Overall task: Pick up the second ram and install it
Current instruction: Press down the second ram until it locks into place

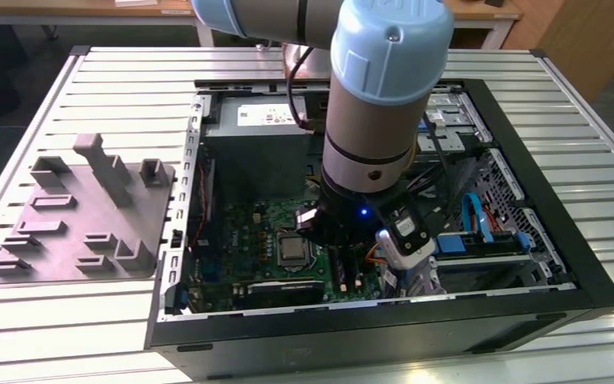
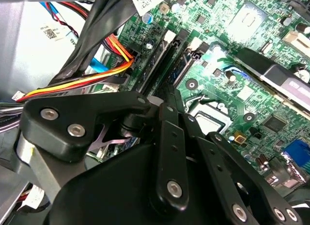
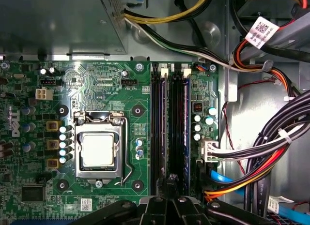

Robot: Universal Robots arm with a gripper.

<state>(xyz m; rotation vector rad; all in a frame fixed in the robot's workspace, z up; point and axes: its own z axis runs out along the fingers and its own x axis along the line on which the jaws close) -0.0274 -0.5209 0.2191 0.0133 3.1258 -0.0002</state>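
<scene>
the end effector (image 3: 172, 182) is drawn narrow, its fingertips (image 2: 167, 100) nearly together and down at the near end of the two long black memory slots (image 3: 160, 123). i cannot tell whether anything is pinched between them. a thin bluish strip lies along the slot nearer the cable bundle; i take it for the second ram (image 3: 180, 128), already standing in its slot and not on the bench (image 1: 125, 88).

so the step in hand looks like installing, not picking up. finishing it would call for a straight, even push along the stick until the white end clips (image 3: 186, 70) close.

the first wrist view looks straight down on the motherboard (image 3: 97, 89), with the slots lined up beside the cpu socket (image 3: 99, 150). the second wrist view comes in slantwise and shows the fingertips meeting the slot end. the exterior view shows the arm reaching into the open computer case (image 1: 563, 240), with a grey parts holder (image 1: 83, 216) on the exterior view's left.
</scene>
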